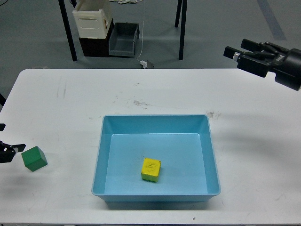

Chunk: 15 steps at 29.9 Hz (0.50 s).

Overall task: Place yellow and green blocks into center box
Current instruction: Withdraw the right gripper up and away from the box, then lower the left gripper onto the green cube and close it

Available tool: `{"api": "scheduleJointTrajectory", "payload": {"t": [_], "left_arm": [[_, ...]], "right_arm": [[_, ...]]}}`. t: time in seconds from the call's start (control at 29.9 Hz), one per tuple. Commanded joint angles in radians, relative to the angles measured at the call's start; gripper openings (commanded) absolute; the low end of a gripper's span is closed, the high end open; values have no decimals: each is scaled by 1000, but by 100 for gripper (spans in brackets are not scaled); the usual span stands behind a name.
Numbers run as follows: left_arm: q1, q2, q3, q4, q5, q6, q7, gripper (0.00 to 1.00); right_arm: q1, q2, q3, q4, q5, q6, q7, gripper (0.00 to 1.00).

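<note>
The yellow block (151,169) lies flat on the floor of the light blue box (155,124) in the middle of the table. The green block (34,158) sits on the white table at the far left. My left gripper (10,139) just enters at the left edge, right beside the green block; two dark fingers show apart, with the fingertips still well above the block. My right gripper (235,48) is raised at the upper right, away from the box, open and empty.
The white table (70,108) carries only the box and the green block. Behind it on the floor stand a white bin (92,20), a dark bin (123,39) and black table legs.
</note>
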Motion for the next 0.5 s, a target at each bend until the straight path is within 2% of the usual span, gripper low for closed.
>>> {"api": "scheduleJointTrajectory", "payload": {"t": [0.0, 0.13, 0.47], "left_arm": [[-5, -35, 27, 13, 17, -3, 1, 100], [-7, -49, 42, 24, 17, -6, 1, 100], [-42, -148, 64, 85, 17, -6, 1, 100]], "right_arm": [[-72, -57, 25, -11, 201, -7, 0, 97], [-124, -88, 25, -14, 298, -7, 0, 97], [-205, -88, 21, -13, 304, -56, 0, 97]]}}
